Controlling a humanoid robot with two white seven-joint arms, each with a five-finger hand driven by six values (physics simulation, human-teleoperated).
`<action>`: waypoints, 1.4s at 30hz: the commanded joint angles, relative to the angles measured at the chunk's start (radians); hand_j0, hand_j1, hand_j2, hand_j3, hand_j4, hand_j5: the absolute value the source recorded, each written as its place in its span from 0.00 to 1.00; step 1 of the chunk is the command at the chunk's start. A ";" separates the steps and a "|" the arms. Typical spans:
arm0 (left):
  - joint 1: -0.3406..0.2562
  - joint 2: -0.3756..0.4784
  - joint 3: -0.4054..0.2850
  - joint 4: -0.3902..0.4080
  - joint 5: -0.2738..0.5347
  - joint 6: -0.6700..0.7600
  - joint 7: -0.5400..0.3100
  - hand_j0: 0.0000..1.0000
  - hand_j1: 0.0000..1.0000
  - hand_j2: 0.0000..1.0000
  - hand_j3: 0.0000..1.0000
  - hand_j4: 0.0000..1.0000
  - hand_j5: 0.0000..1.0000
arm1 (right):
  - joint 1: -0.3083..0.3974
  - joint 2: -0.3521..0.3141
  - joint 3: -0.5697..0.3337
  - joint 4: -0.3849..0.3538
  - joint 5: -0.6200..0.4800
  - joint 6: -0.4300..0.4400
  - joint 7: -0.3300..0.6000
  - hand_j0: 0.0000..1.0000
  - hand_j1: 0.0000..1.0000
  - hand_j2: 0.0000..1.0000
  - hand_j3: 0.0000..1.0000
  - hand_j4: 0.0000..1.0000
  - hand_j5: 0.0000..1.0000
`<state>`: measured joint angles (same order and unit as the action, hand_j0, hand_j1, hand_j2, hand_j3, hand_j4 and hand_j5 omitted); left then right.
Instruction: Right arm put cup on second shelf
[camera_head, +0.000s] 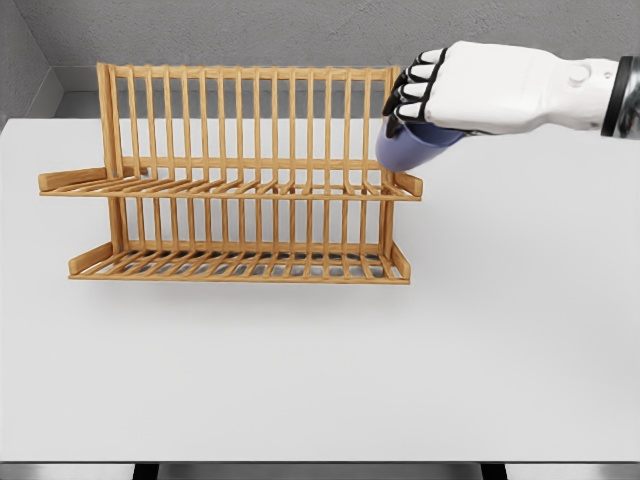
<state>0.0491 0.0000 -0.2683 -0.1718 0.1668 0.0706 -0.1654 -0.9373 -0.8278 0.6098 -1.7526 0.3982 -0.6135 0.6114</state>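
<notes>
Blue cup (412, 144) in my right hand (470, 88), at the right end of the rack (240, 180).
My fingers (415, 85) are closed around the cup from above; it hangs tilted just over the upper shelf's (230, 188) right end. Wooden rack stands on the white table (320, 370).

right robot hand (428, 92) gripping cup (412, 146), above rack (240, 190)

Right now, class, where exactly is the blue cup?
In the head view, the blue cup is held in the right robot hand, above the right end of the wooden rack's upper shelf.
</notes>
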 joint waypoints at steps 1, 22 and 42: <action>0.000 0.000 0.000 0.000 0.000 0.000 0.000 1.00 1.00 1.00 1.00 1.00 1.00 | -0.003 0.013 0.028 -0.001 -0.004 0.003 -0.001 0.61 0.61 0.61 0.61 0.61 0.61; 0.000 0.000 0.000 0.000 0.000 0.000 0.000 1.00 1.00 1.00 1.00 1.00 1.00 | -0.017 0.047 0.119 -0.001 0.004 0.003 -0.001 0.63 0.63 0.63 0.63 0.63 0.63; 0.000 0.000 0.000 0.000 0.000 0.000 0.000 1.00 1.00 1.00 1.00 1.00 1.00 | 0.425 0.030 -0.450 0.314 0.008 0.003 -0.001 1.00 1.00 1.00 1.00 1.00 1.00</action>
<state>0.0491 -0.0001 -0.2682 -0.1720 0.1668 0.0706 -0.1654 -0.5078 -0.8202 0.2117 -1.4625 0.4141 -0.6154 0.6117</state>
